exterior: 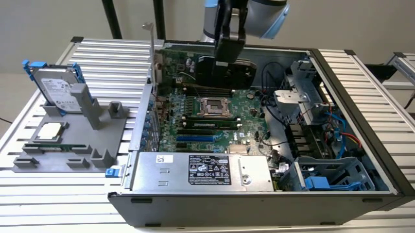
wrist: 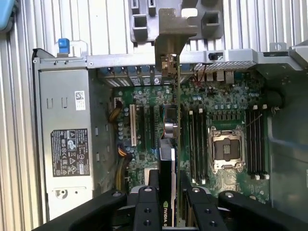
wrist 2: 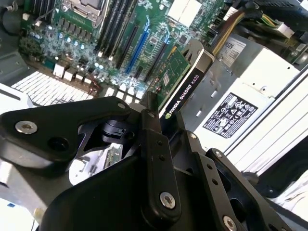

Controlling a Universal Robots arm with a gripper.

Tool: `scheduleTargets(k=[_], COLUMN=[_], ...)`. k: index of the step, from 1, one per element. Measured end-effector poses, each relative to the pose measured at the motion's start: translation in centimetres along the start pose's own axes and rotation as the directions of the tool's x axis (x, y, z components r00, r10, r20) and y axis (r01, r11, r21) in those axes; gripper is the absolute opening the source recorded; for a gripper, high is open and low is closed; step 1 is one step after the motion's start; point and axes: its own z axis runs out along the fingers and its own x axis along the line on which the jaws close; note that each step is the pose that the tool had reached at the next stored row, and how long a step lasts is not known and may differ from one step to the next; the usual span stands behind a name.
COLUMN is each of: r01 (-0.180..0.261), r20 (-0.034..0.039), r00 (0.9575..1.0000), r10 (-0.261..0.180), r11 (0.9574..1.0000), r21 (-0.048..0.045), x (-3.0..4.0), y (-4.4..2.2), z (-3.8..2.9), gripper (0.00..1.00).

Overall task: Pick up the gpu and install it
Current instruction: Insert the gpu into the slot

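Observation:
I hold the gpu point(exterior: 224, 73) on edge inside the open computer case point(exterior: 363, 102), over the green motherboard point(exterior: 220, 119). My gripper point(exterior: 228, 51) is shut on its upper edge. In the first wrist view the gpu point(wrist: 177, 139) appears edge-on, and its silver end bracket point(wrist: 172, 36) reaches past the case's rear wall. My gripper point(wrist: 168, 204) clamps the card from both sides. The second wrist view shows the gpu point(wrist 2: 185, 79) with its black cooler face, between my fingers point(wrist 2: 150, 126). Whether the card touches a slot I cannot tell.
A silver power supply point(exterior: 201, 171) fills the near corner of the case. Cables and a drive cage point(exterior: 327, 177) sit along the exterior view's right. Outside, at the exterior view's left, a grey fixture point(exterior: 71, 141) carries a hard drive point(exterior: 55, 90) with blue rails.

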Motion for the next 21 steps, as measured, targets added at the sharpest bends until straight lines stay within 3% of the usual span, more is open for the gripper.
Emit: scheduleTargets(k=[6, 14, 21], r01=[0.065, 0.066, 0.065], r20=[-0.0031, -0.0035, -0.0119], r00=[0.9979, 0.9978, 0.9978], r10=[-0.065, -0.066, -0.065], r11=[0.9979, 0.9978, 0.9979], r21=[-0.0012, -0.0033, -0.0035], x=[0.0, 0.0, 0.01], y=[0.0, 0.0, -0.02], z=[-0.05, 0.0, 0.38], gripper=[0.0, 0.0, 0.0])
